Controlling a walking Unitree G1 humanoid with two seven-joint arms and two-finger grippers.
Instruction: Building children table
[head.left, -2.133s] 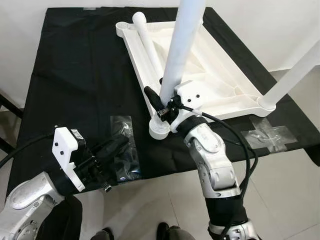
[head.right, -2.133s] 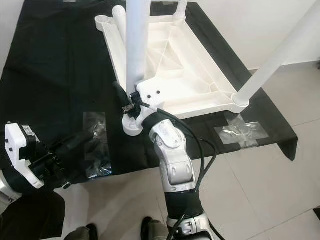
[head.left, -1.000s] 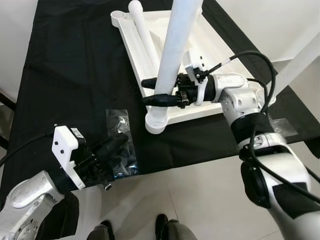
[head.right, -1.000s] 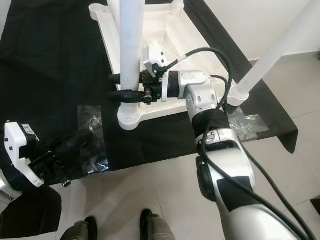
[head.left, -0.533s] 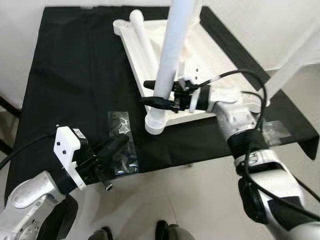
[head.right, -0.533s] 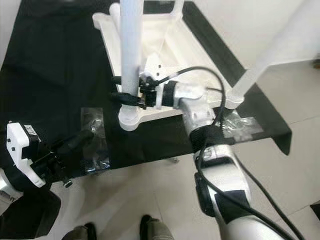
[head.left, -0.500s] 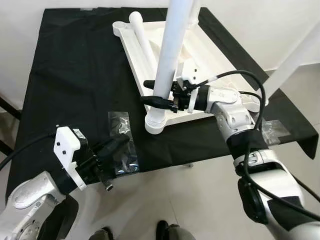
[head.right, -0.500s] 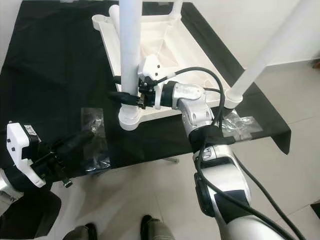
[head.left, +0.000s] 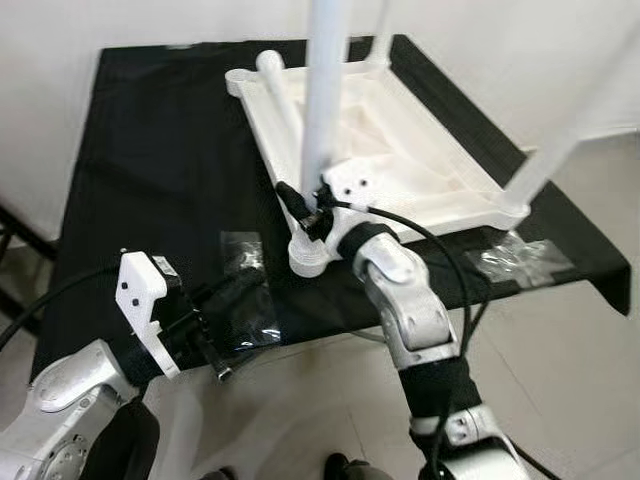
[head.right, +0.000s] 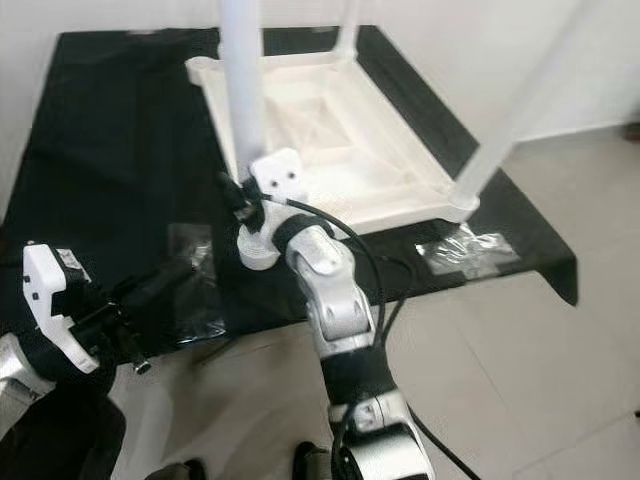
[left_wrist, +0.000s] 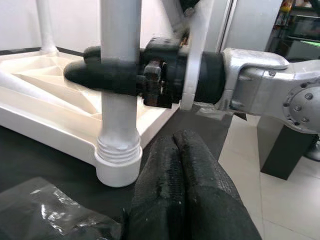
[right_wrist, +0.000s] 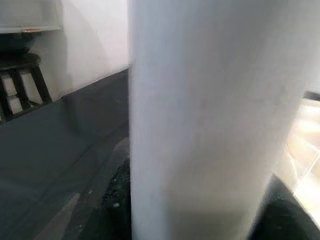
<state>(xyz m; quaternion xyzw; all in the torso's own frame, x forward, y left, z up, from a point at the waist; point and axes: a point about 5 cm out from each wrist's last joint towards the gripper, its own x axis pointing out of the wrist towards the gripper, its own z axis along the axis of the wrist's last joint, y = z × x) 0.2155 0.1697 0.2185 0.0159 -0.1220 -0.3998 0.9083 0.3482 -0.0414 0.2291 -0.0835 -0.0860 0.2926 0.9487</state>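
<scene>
A white plastic children's table (head.left: 400, 150) lies upside down on a black cloth (head.left: 160, 160) that covers a work surface, its ribbed underside facing up and its legs pointing toward the ceiling. The right gripper (head.left: 300, 205) is at the table's near corner, where its two black fingers (left_wrist: 102, 75) are clamped around the lower part of an upright white leg (head.left: 322, 110), one on each side, just above the round threaded socket (head.left: 307, 255) into which the leg is seated. In the right wrist view that leg (right_wrist: 200, 125) stands very close to the camera, with the dark finger bases on both sides of it. Another upright leg (head.left: 560, 150) stands at the table's near right corner, and a loose white leg (head.left: 285, 100) lies flat along the table's left rim. The left gripper (head.left: 240, 290) hovers low over the near edge of the cloth, its two fingers (left_wrist: 180, 180) pressed together with nothing between them, pointing toward the socket. A clear plastic bag (head.left: 250, 300) lies flat on the cloth just beside and under those fingers. A second crumpled clear bag (head.left: 515, 258) lies on the cloth near the right front corner, close to the right-hand leg. Light floor tiles (head.left: 560, 400) show below the cloth's edge.
</scene>
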